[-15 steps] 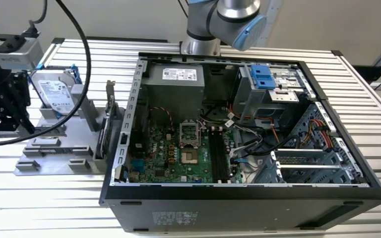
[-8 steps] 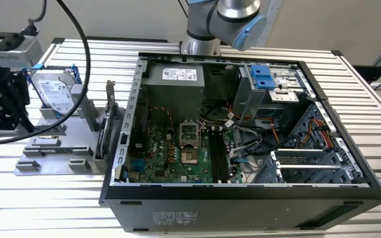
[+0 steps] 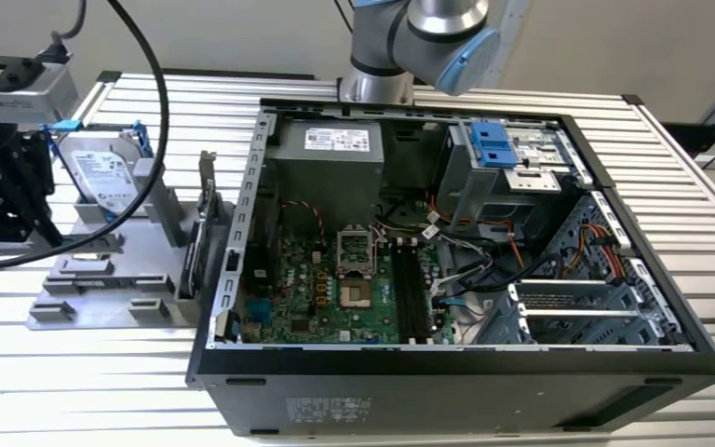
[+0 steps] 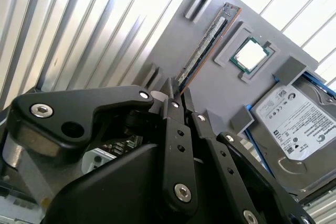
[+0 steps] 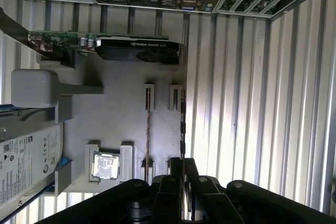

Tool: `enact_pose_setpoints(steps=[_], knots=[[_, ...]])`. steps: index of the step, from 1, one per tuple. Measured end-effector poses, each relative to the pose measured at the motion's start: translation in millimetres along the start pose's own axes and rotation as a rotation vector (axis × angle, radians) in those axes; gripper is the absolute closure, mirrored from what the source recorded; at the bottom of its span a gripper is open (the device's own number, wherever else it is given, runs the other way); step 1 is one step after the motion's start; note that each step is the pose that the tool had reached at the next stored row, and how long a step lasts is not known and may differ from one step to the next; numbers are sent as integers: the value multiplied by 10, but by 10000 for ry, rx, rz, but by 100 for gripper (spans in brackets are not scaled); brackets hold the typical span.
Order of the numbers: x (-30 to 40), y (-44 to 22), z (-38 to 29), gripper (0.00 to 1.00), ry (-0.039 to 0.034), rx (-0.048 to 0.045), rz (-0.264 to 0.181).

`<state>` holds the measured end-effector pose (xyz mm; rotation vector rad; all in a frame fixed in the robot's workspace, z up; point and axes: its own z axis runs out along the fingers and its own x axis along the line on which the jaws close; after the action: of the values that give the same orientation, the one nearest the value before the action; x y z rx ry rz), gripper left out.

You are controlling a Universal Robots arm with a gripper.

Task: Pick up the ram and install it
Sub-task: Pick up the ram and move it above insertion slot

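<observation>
**Second wrist view: tool holding the ram**

The ram (image 4: 206, 45) is a long, thin, dark stick of circuit board with a brown edge. The tool holds it above the flat grey plastic holder, where another stick stands on its thin edge in a slot. I think it stands up like this so its two flat sides can be pinched. In the first wrist view the ram (image 5: 148, 129) looks like a thin line, with an empty slot (image 5: 175, 98) just beside it. A small square silver chip (image 4: 252, 56) and a flat silver hard drive (image 4: 296, 116) rest in their own spots on the same holder.

In the exterior view the holder (image 3: 97, 303) sits on the ribbed metal tabletop (image 3: 72, 391) at that view's left. Next to it is the big black computer case (image 3: 457, 391). The case lies on its side with one wall off, so the green board (image 3: 320, 298) faces up and can be reached.

The tool (image 4: 177, 92) holds the ram. In the first wrist view the tool (image 5: 182, 162) is a little to the side of the other stick, by the empty slot. Its black fingers look pressed close together, with the ram between them.
</observation>
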<state>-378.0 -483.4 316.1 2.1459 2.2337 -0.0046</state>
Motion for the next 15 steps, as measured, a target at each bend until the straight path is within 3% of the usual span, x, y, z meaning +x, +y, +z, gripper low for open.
enact_pose_setpoints(steps=[15], knots=[[-2,2,-74,100,0,0,0]])
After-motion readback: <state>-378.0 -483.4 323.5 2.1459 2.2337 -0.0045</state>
